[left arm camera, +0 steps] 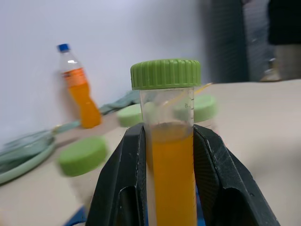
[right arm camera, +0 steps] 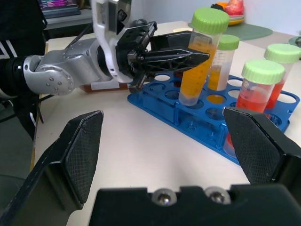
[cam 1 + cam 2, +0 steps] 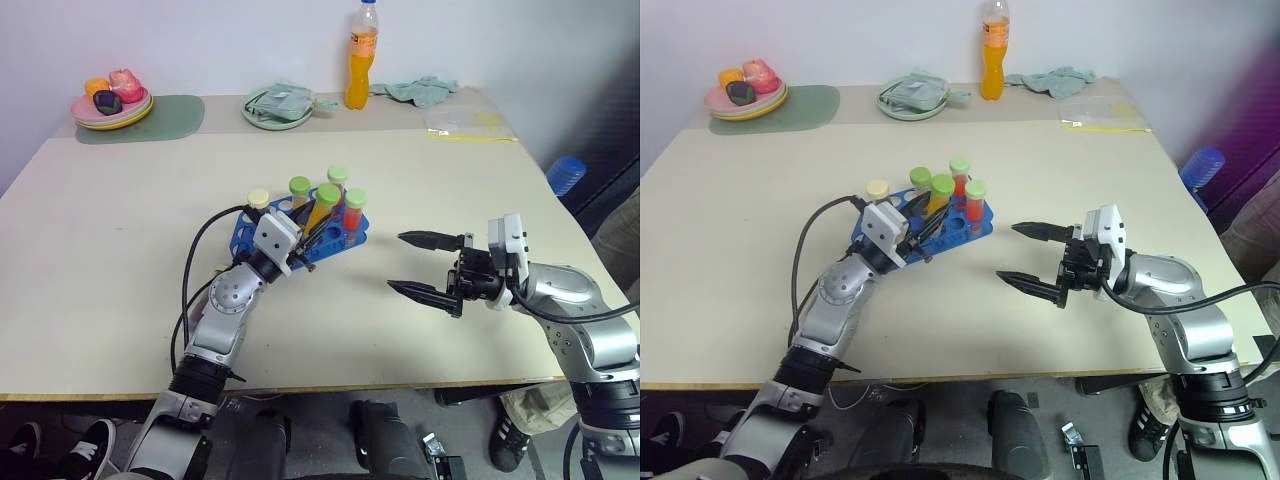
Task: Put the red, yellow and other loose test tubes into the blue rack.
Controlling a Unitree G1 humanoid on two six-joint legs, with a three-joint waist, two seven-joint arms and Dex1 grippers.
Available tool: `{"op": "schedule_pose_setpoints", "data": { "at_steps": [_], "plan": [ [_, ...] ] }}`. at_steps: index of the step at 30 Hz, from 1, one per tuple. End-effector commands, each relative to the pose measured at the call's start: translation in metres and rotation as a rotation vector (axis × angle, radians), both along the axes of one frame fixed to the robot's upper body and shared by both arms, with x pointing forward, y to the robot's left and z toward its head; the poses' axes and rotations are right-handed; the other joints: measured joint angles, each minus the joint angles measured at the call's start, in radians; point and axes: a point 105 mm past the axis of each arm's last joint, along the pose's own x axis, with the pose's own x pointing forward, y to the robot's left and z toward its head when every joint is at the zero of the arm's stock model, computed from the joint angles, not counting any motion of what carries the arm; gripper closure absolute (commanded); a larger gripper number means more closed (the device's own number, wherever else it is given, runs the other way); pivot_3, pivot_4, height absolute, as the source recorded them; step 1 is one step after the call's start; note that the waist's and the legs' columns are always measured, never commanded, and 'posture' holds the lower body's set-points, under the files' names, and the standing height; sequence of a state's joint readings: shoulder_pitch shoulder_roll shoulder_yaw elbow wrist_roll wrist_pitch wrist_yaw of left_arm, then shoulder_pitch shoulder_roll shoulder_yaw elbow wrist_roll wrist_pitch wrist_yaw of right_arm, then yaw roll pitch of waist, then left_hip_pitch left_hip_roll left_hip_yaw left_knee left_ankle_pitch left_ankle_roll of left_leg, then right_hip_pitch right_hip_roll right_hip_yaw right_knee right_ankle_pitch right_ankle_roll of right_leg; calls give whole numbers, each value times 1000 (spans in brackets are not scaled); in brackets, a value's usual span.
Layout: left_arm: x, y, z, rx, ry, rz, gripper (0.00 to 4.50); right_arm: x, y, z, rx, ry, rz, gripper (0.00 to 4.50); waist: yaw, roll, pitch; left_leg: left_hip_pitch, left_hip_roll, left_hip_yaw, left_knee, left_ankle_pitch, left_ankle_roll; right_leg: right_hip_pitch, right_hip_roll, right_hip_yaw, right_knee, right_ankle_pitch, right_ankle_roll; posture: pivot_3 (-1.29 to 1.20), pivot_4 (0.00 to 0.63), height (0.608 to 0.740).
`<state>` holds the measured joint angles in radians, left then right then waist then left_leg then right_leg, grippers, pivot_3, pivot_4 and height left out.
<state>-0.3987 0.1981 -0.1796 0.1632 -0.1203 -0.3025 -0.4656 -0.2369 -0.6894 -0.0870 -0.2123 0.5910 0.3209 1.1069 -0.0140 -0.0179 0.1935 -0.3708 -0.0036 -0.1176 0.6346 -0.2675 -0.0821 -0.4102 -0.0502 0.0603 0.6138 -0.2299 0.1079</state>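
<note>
A: Nearest you, the left end effector (image 3: pixel 318 224) is clamped on the orange-filled, green-capped tube (image 2: pixel 200 56), its base at a blue rack (image 3: pixel 300 232) hole.

B: And your right end effector (image 3: pixel 418 264)?

A: Spread wide, empty, just beside the rack above the worktop (image 3: pixel 120 280).

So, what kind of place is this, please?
Probably an office or lab room used for robot trials, not a true laboratory: a plain table holds a blue rack of tubes, a plate of toy food and a soda bottle.
</note>
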Motion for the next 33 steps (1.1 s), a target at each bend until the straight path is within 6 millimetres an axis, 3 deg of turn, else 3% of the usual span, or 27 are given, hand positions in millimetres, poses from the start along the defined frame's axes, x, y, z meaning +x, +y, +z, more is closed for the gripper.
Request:
{"op": "schedule_pose_setpoints", "data": {
  "at_steps": [1,18,27,33],
  "plan": [
    [-1,2,8,-38,-26,-13,3632,-4,0,14,-3,-57,3,0,1,0,0,0,0,0,0,0,0,0,0,0,0,0,0,0,150,740],
    [12,-4,1,-80,11,-21,3632,-6,3,18,-4,-65,-6,0,2,0,0,0,0,0,1,0,0,1,0,0,0,0,1,0,150,740],
    [2,8,-8,-119,68,-42,3632,-4,3,18,-11,-75,-10,0,-2,1,0,1,0,0,2,0,0,1,0,0,0,0,1,0,150,740],
    [15,31,-7,-232,136,44,3632,-4,6,21,-9,-80,-5,0,-2,1,0,0,0,0,2,0,0,1,0,0,0,0,1,0,150,740]
  ]
}}
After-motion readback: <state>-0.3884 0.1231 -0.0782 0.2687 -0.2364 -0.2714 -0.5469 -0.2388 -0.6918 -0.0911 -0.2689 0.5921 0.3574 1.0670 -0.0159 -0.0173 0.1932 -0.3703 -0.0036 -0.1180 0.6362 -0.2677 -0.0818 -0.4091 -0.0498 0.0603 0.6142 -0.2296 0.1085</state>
